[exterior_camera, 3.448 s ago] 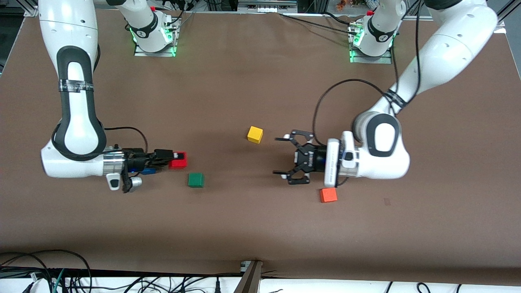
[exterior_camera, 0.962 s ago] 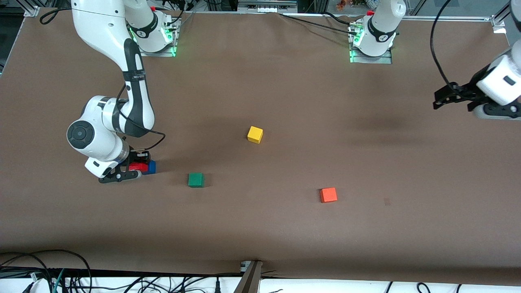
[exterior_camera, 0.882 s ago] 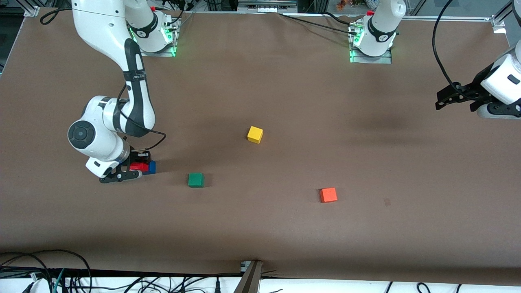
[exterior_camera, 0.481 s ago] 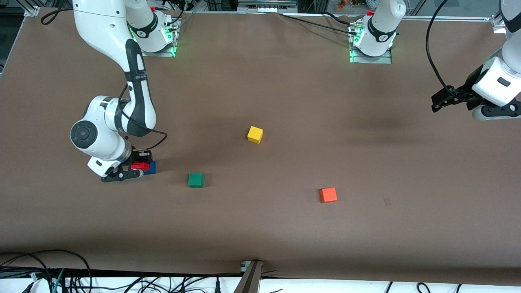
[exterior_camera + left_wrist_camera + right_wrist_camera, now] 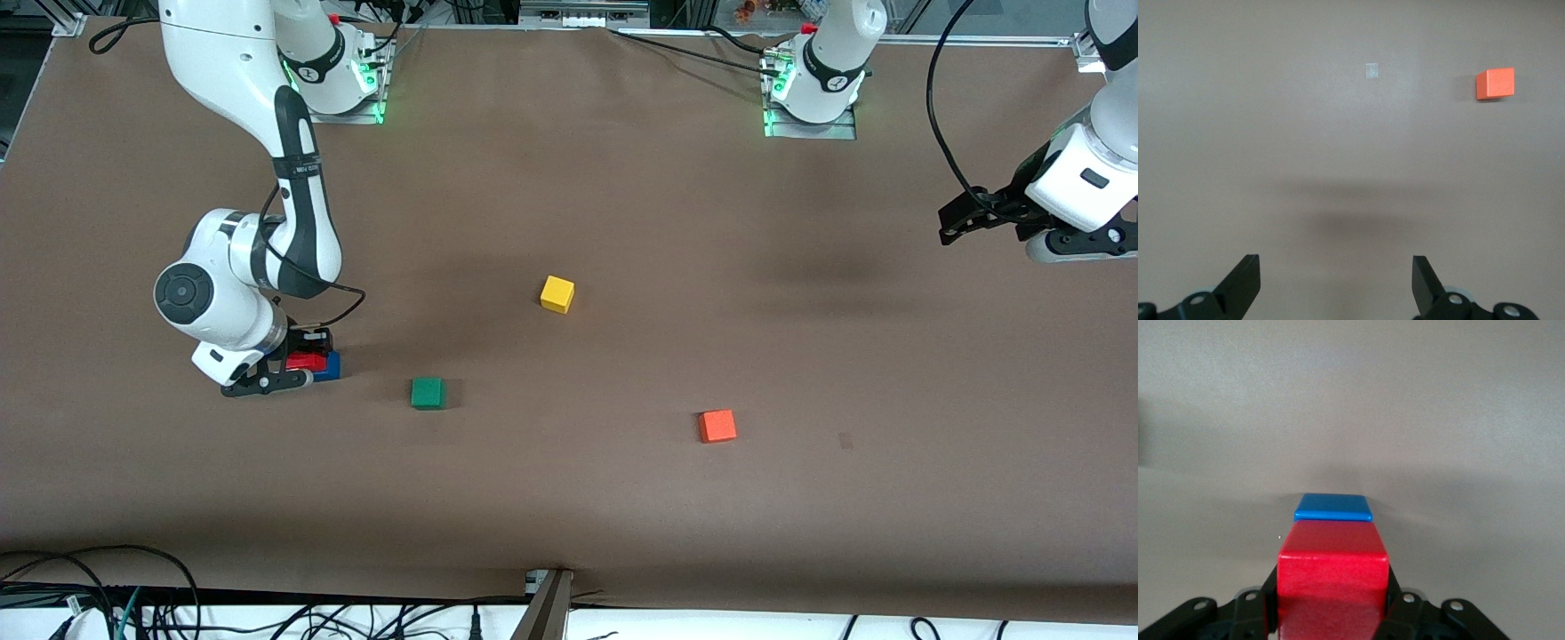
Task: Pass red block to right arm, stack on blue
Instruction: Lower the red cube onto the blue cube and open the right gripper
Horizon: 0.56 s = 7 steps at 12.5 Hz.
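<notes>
My right gripper (image 5: 286,363) is shut on the red block (image 5: 305,361), low at the right arm's end of the table. The block sits over the blue block (image 5: 332,365) and covers most of it. In the right wrist view the red block (image 5: 1333,577) fills the space between my fingers (image 5: 1266,603), and only a strip of the blue block (image 5: 1333,508) shows past it. Whether the two blocks touch I cannot tell. The left gripper (image 5: 956,220) waits open and empty in the air at the left arm's end. Its wrist view shows the gripper (image 5: 1335,277) wide over bare table.
A yellow cube (image 5: 557,293) lies mid-table. A green cube (image 5: 428,392) sits beside the blue block, toward the left arm's end. An orange-red cube (image 5: 717,426) lies nearer the front camera, and the same cube (image 5: 1495,83) shows in the left wrist view.
The left arm has withdrawn from mid-table to its own end. The right gripper has turned downward and brought the red block over the blue block; in the last second it has barely moved.
</notes>
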Each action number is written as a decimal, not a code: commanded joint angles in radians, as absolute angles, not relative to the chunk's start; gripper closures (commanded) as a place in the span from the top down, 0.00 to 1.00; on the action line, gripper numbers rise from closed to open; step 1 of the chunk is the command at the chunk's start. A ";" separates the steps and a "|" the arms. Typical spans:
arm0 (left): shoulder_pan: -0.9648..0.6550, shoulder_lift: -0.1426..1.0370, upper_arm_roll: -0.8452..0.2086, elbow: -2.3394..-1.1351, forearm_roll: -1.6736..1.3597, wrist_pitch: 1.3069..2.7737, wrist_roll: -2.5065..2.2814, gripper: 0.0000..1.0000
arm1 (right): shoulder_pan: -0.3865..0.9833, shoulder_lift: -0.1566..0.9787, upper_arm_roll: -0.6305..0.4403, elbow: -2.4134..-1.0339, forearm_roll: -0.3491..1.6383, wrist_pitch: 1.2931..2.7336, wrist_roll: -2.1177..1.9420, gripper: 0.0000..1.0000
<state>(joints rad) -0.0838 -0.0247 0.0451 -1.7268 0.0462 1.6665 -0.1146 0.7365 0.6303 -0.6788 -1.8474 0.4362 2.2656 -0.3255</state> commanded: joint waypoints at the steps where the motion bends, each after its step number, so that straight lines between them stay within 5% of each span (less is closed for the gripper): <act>1: -0.091 -0.031 0.038 -1.724 0.068 1.672 -0.130 1.00 | 0.736 0.603 -0.675 -1.871 0.445 2.283 -0.322 1.00; 7: -0.089 -0.029 0.040 -1.724 0.067 1.672 -0.133 1.00 | 0.729 0.601 -0.678 -1.825 0.442 2.267 -0.336 1.00</act>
<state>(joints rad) -0.0840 -0.0247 0.0426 -1.7267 0.0462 1.6673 -0.1169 0.7353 0.6287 -0.6803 -1.8304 0.4362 2.2717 -0.3248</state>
